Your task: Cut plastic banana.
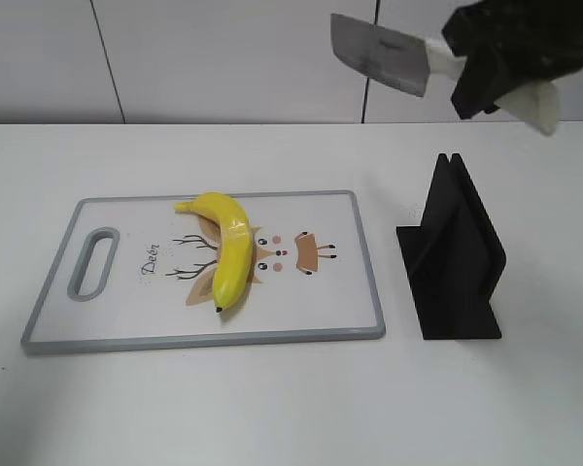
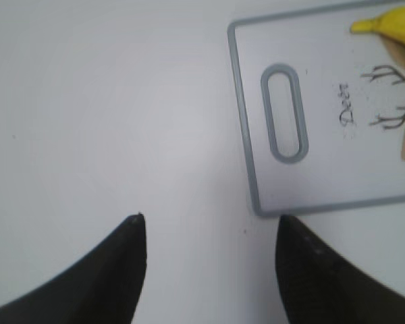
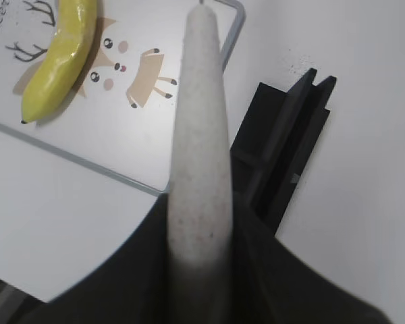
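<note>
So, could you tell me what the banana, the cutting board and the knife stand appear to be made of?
The plastic banana looks like glossy moulded plastic: bright highlights run along its yellow skin. The cutting board seems smooth white plastic with a grey rim and a printed deer picture. The knife stand appears to be matte black plastic or coated metal; no shine shows which.

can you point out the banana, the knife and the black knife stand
plastic banana (image 1: 230,245), exterior view, middle of its yellow body
knife (image 1: 381,53), exterior view, flat of the grey blade
black knife stand (image 1: 459,254), exterior view, side face of the upright slotted part
</note>
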Controlling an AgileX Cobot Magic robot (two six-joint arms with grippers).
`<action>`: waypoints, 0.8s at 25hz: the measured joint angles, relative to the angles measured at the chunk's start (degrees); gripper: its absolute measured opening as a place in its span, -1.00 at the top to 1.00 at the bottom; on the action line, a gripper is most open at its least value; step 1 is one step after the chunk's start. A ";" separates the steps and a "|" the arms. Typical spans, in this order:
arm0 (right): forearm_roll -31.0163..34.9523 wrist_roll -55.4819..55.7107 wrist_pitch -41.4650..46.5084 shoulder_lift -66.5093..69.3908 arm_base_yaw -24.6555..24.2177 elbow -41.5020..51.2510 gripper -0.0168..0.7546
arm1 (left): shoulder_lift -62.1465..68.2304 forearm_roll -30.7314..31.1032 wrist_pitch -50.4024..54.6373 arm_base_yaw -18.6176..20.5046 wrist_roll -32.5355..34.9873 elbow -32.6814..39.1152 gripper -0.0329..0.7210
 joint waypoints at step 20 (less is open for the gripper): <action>-7.74 22.37 -17.59 -13.40 0.00 27.50 0.52 | -49.67 -0.84 -10.42 0.00 0.00 40.94 -0.56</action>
